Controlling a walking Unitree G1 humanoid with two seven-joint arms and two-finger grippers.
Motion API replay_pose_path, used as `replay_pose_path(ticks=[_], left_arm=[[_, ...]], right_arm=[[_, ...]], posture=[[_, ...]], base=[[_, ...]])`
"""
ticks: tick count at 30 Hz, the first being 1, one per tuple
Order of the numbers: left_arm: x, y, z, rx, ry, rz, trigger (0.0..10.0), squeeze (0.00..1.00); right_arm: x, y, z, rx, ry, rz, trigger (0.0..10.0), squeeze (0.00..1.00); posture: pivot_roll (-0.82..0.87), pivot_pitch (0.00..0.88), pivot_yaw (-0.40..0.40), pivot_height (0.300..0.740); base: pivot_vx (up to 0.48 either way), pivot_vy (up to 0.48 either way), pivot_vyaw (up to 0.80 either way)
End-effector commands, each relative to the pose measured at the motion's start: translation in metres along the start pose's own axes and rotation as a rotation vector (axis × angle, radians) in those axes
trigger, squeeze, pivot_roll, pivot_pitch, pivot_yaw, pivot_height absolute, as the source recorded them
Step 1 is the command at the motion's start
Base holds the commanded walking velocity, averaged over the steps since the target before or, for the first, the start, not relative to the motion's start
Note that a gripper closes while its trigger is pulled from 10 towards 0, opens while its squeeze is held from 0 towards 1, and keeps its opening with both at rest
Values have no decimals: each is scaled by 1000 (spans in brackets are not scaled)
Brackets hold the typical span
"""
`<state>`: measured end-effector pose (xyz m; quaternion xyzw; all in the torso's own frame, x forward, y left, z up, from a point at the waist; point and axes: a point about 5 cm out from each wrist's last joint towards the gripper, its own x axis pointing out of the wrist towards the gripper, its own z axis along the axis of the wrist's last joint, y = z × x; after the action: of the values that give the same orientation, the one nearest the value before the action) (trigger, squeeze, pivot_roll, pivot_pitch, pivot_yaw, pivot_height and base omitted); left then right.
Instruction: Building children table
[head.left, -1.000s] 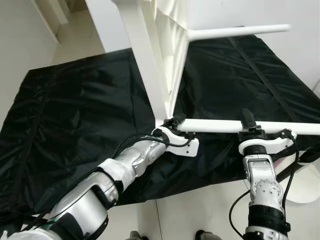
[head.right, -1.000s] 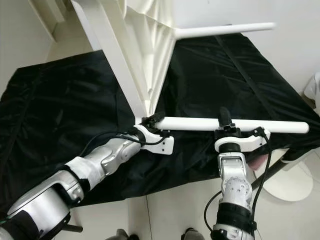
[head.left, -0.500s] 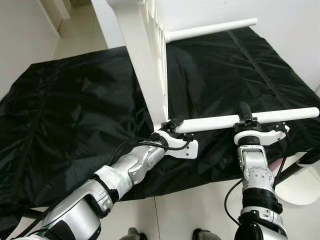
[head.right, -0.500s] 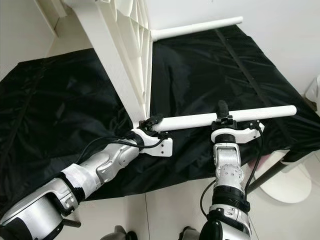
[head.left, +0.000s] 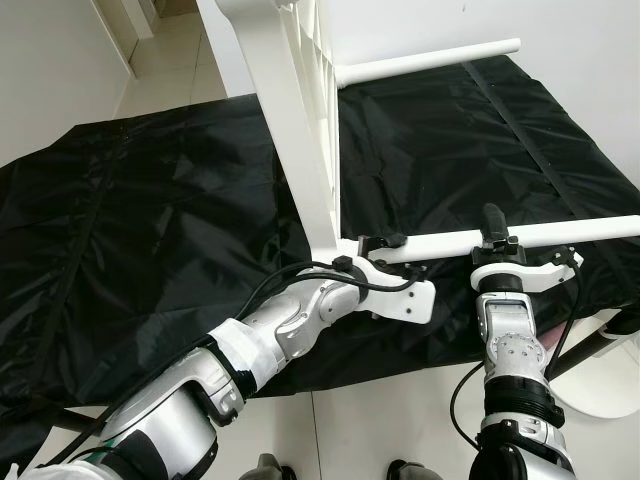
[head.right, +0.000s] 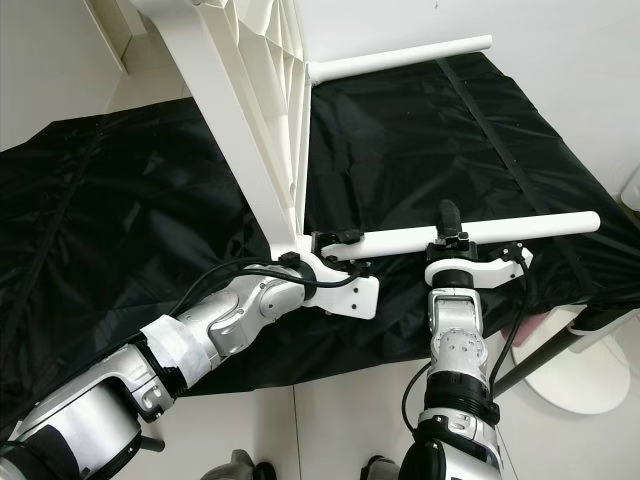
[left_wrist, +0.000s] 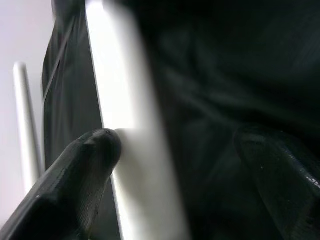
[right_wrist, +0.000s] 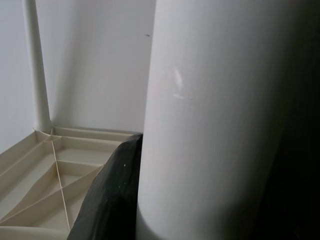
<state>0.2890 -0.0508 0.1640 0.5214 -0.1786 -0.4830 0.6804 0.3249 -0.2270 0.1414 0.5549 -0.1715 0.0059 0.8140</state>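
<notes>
White tabletop (head.left: 290, 130) stands on edge on the black cloth (head.left: 150, 220), ribbed underside facing the robot's right, bottom corner resting on the cloth. Near leg (head.left: 560, 232) runs out from that corner, long axis roughly level and pointing away to the right of the tabletop. Far leg (head.left: 430, 62) projects the same way from the tabletop's far corner, well apart from the near one. Right gripper (head.left: 491, 236) sits about midway along the near leg, fingers closed around the tube; right wrist view confirms the tube pressed against one finger (right_wrist: 112, 192). Left gripper (head.left: 378, 246) is at the leg's root, just beside the tabletop corner; left wrist view shows one finger (left_wrist: 85, 170) touching a white edge, the other standing apart, so jaws look parted, not clamped. Left arm is nearer the joint. Judgement: seating the leg depends on pushing along its axis toward the corner. No brand, label or writing legible.
</notes>
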Motion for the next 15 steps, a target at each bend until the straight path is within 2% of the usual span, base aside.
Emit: replay_pose_path(ticks=[1, 2, 3, 4, 7, 9, 12, 14, 15], left_arm=[[-1, -4, 3, -5, -27, -22, 10000, 671], [-3, -1, 9, -29, -67, -6, 10000, 184], [-4, 2, 12, -58, -91, 8, 10000, 0], [-4, 2, 12, -58, -91, 8, 10000, 0], [-6, 12, 25, -135, -178, 21, 10000, 0], [-5, 10, 26, -134, -178, -13, 10000, 0], [0, -4, 17, -104, -112, -113, 10000, 0], [4, -11, 9, -158, -63, -153, 10000, 0], [4, -11, 9, -158, -63, -153, 10000, 0]], right_arm=[[-4, -1, -13, -39, 61, 2, 10000, 0], [-7, -2, -14, -39, 59, 0, 10000, 0], [-9, -3, -14, -41, 59, -3, 10000, 0], [-9, -3, -14, -41, 59, -3, 10000, 0], [-13, -6, -15, -43, 56, -17, 10000, 0], [-14, -7, -15, -43, 54, -20, 10000, 0], [-17, -7, -13, -42, 50, -15, 10000, 0], [-20, -4, -12, -42, 50, -2, 10000, 0], [-20, -4, -12, -42, 50, -2, 10000, 0]], posture=[[139, 101, 117, 740], [140, 102, 117, 740], [140, 101, 116, 740], [140, 101, 116, 740], [140, 101, 116, 740], [139, 101, 118, 740], [136, 101, 118, 740], [131, 102, 120, 740], [131, 102, 120, 740]], base=[[0, 0, 0], [0, 0, 0], [0, 0, 0], [0, 0, 0], [0, 0, 0], [0, 0, 0], [0, 0, 0], [0, 0, 0], [0, 0, 0]])
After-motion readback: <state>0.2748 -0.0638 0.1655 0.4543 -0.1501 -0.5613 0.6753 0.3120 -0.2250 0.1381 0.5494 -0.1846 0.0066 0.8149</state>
